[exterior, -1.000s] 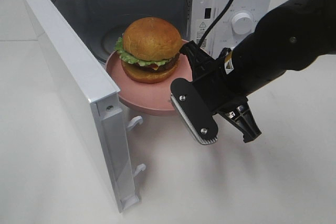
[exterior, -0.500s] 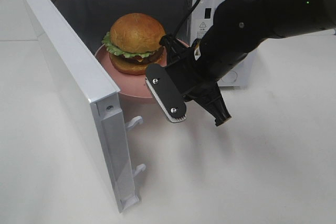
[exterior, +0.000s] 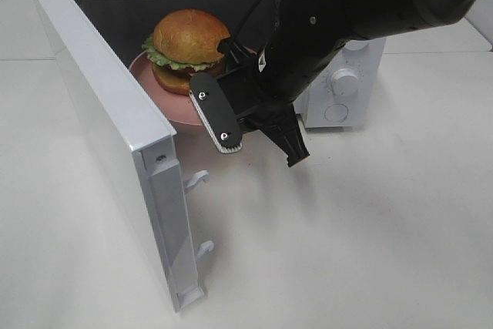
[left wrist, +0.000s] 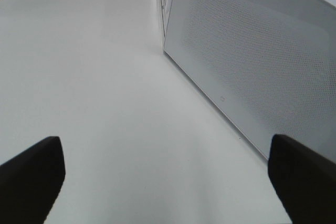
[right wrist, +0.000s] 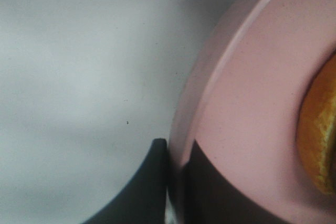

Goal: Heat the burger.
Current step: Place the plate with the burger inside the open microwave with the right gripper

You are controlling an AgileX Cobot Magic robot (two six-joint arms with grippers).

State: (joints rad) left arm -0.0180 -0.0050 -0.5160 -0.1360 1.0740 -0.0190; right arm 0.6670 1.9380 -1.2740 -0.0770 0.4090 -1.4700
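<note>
White surface [exterior: 370,236] is occupied by a microwave [exterior: 348,109] whose door [exterior: 92,90] is swung wide. At the oven's mouth, the burger [exterior: 187,48] is carried on a pink plate [exterior: 158,98], whose rim is pinched between the right fingers [right wrist: 149,187]. The left fingers [left wrist: 31,177] are held spread wide above the surface, near the door's outer face.
</note>
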